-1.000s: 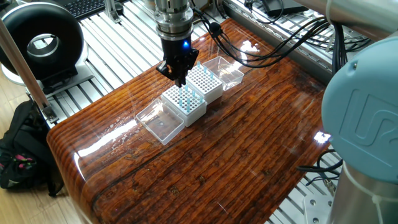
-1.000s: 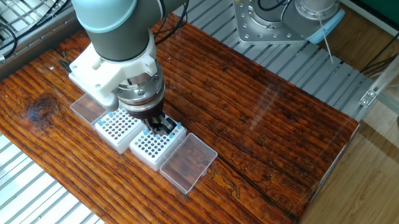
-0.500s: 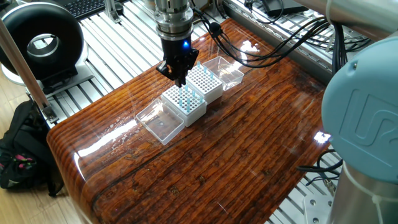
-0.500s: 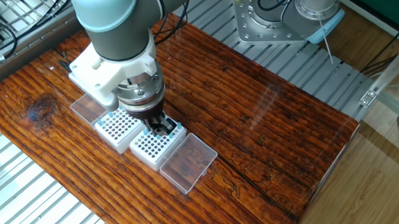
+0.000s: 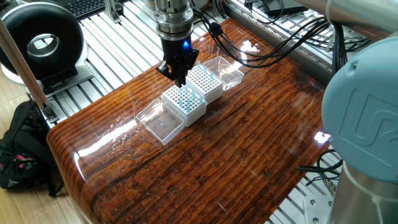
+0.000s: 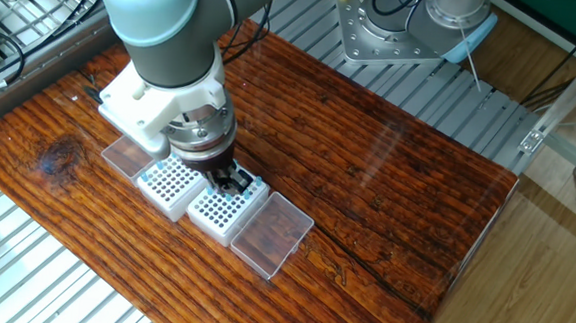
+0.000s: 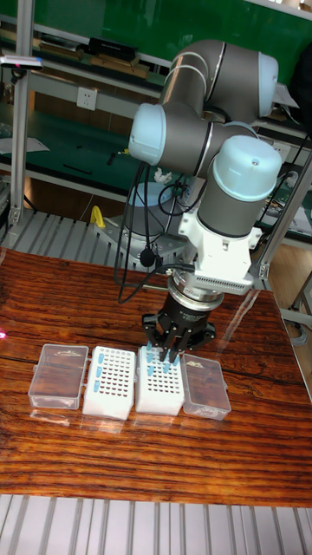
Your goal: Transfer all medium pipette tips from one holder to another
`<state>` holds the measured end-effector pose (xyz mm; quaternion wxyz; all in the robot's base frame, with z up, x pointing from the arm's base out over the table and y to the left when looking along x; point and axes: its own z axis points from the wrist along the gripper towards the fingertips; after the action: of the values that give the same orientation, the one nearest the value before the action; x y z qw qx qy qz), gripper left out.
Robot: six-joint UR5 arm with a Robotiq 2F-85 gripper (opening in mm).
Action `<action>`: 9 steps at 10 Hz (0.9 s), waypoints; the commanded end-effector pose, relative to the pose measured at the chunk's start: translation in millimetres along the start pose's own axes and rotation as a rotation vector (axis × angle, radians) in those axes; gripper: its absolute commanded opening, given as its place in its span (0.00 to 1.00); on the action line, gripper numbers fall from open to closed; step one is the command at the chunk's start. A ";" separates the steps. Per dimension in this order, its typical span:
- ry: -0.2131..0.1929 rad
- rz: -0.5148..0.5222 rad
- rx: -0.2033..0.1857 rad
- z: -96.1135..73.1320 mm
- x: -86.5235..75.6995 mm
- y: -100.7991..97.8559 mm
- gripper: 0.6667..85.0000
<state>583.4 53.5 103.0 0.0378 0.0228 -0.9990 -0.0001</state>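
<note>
Jaws hidden low over medium pipette tips (image 5: 186, 99).

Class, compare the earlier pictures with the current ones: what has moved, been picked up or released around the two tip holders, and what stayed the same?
Nothing visibly changed. The gripper still hangs low over the back edge of the holder with blue tips, the other holder sits beside it, and both open clear lids lie where they were.

Light-blue medium pipette tips (image 5: 186, 103) stand upright in the white holder (image 5: 185, 104) on the worktop. The neighbouring holder (image 5: 204, 83) shows a few blue tips at one edge
</note>
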 end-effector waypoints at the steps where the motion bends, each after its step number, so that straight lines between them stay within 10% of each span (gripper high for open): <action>1: -0.013 -0.036 0.003 -4.4 -9.6 -21.1 0.25; 3: -0.058 -0.099 0.086 -5.6 -24.7 -65.2 0.25; 9: -0.055 -0.178 0.095 16.2 0.2 -136.2 0.40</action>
<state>600.3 -56.6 87.4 0.0061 0.1031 -0.9936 0.0450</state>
